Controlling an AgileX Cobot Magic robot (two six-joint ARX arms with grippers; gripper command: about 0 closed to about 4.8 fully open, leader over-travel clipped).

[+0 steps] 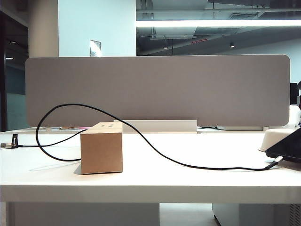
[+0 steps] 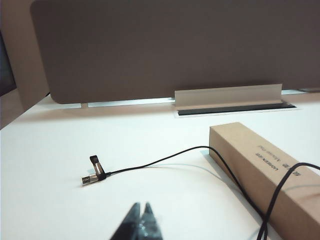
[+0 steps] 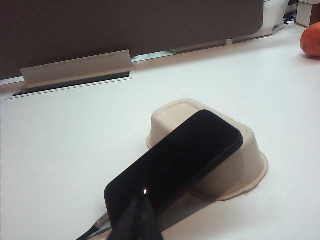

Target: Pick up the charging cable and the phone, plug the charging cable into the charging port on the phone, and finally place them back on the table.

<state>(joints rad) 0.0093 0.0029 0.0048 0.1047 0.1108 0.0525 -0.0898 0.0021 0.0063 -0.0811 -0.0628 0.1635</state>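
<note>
1. Exterior view: neither of my grippers shows here. The long thin black charging cable runs from a loose end on the left, arcs up over the plain brown cardboard box, and crosses the wide white table to the right, where its plug end meets the lower edge of the flat glossy black phone. The plug looks seated, but the charging port itself is too small to confirm. The phone leans tilted against the white rounded tray. The grey divider panel stands behind.

2. Left wrist view: my left gripper has its fingertips pressed together and holds nothing. The cable's silver USB end lies on the table ahead of it and a little to one side, apart from my tips. The cardboard box sits off to the other side with cord draped over it.

3. Right wrist view: my right gripper is also pinched closed and empty. The phone lies just ahead of it, propped on the upturned tray, its near short edge close to my tips, with the cable's plug end beside it. An orange fruit sits far off.

4. My judgement: cable and phone appear joined and both rest on the table, released, so the task looks essentially complete.
</note>
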